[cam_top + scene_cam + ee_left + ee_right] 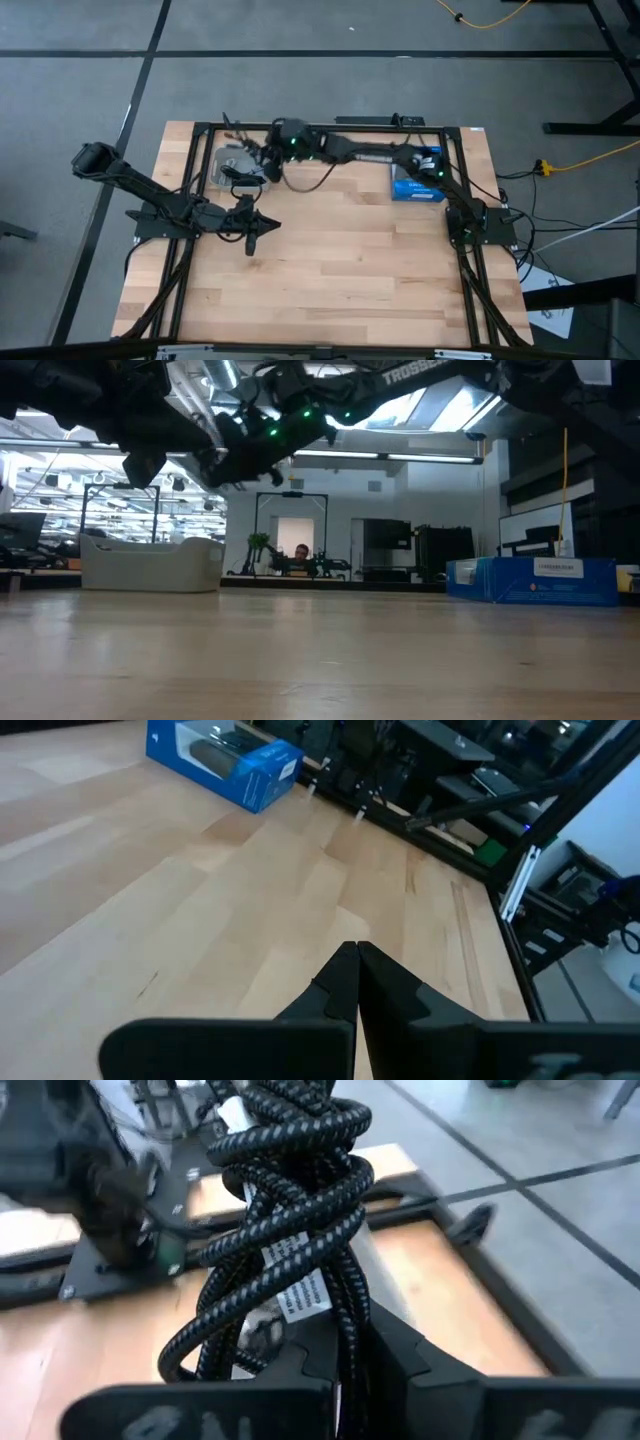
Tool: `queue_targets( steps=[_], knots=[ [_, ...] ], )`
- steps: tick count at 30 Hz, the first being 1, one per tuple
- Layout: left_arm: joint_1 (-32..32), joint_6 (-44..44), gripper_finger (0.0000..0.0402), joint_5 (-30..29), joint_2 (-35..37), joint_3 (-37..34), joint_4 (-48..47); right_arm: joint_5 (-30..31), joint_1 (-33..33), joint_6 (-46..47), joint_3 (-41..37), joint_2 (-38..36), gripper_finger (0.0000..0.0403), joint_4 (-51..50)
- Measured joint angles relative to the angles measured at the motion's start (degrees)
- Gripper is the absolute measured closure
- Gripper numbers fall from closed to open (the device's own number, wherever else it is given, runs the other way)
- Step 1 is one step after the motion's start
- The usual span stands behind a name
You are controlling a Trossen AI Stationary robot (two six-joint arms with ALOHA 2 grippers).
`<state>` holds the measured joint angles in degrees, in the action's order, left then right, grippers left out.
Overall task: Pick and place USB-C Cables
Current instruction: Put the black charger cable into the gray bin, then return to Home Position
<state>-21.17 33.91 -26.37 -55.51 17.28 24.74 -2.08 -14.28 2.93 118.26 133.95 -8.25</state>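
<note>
Left gripper [250, 243]: fingers together, idle over bare counter [330, 280]. Right gripper [268, 158]: fingers clamped on braided black cable [285, 1230], bundle looping out beyond the fingertips, over the tray [228, 168]. Judged light, floppy, grippy; hold at the tied middle.

You have a light wooden table [330, 270] of butcher-block planks, edged by a black metal frame [330, 128]. On it, at the far left, sits a shallow grey tray [228, 160]; in the low view it shows as a pale rounded tub [152, 563]. At the far right lies a flat blue box [418, 185], also visible in the low view [535, 580] and the left wrist view [225, 760]. The middle and near planks lie bare between the two arm bases.
</note>
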Motion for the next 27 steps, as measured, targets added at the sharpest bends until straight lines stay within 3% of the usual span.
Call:
queue_targets(
  steps=[4,12,17,27],
  knots=[
    [0.4,0.0,0.0401,0.4,0.0,0.0,0.3,0.3,0.6,0.0,2.8,4.0,0.0378,2.2],
    [0.6,-4.9,0.0401,0.5,0.0,0.0,0.4,-1.2,0.4,-0.2,16.5,12.2,0.0378,-7.7],
    [0.6,-5.1,0.0401,0.5,0.0,0.0,0.4,-3.7,0.1,-0.1,15.7,13.5,0.0374,-4.0],
    [0.6,-5.1,0.0401,0.5,0.0,0.0,0.3,-5.6,0.2,0.7,15.7,13.8,0.0229,-2.2]
  ],
)
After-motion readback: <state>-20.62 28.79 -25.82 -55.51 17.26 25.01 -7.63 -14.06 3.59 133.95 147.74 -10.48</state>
